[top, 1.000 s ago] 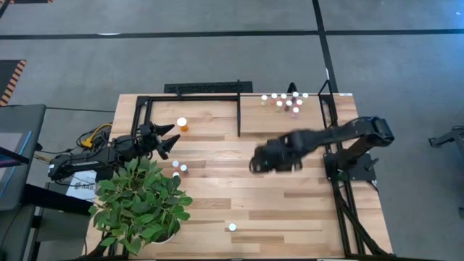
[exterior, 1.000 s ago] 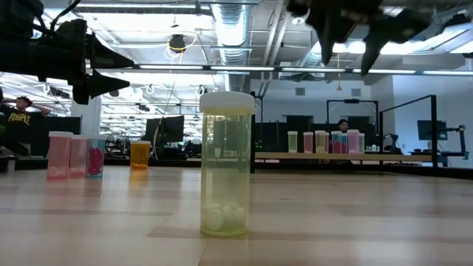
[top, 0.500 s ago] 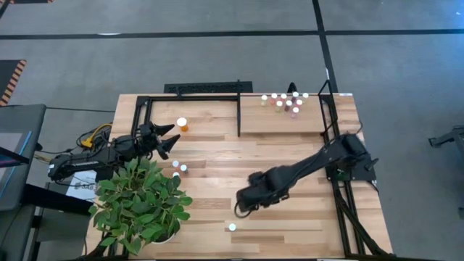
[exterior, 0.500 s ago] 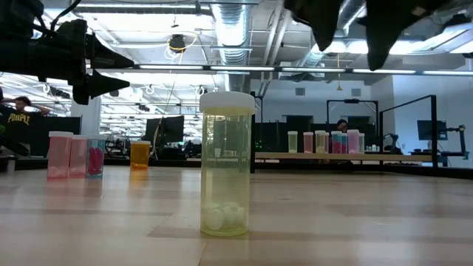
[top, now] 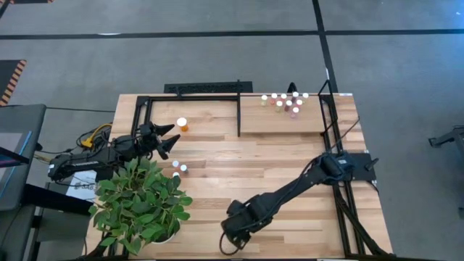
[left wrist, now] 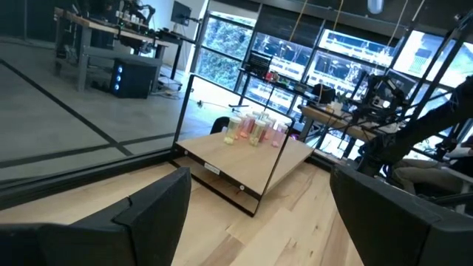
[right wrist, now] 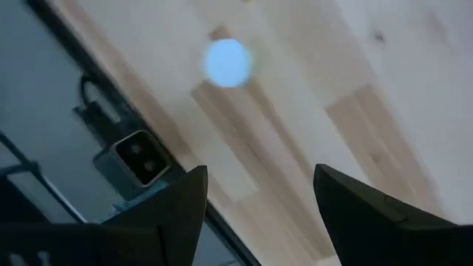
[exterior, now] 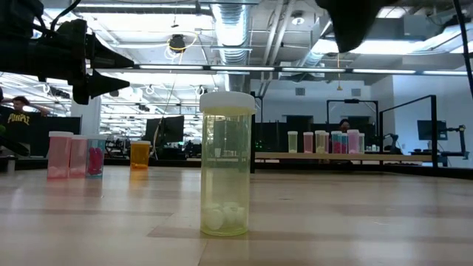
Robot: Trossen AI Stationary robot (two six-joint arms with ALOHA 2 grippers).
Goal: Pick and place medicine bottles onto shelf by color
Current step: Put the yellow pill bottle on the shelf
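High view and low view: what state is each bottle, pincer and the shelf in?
Right pincer: open, above the yellowish bottle.
Yellowish bottle: upright, capped, not held.
Left pincer: open, empty, near the plant.
Orange bottle: upright, capped.
Shelf: holds clustered bottles.

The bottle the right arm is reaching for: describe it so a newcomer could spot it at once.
Start at the table's near edge, the long side farthest from the shelf and its cluster of small bottles. There the right tool hangs open above a lone pale yellowish bottle with a white cap. Of all the bottles, it stands closest to the low camera.
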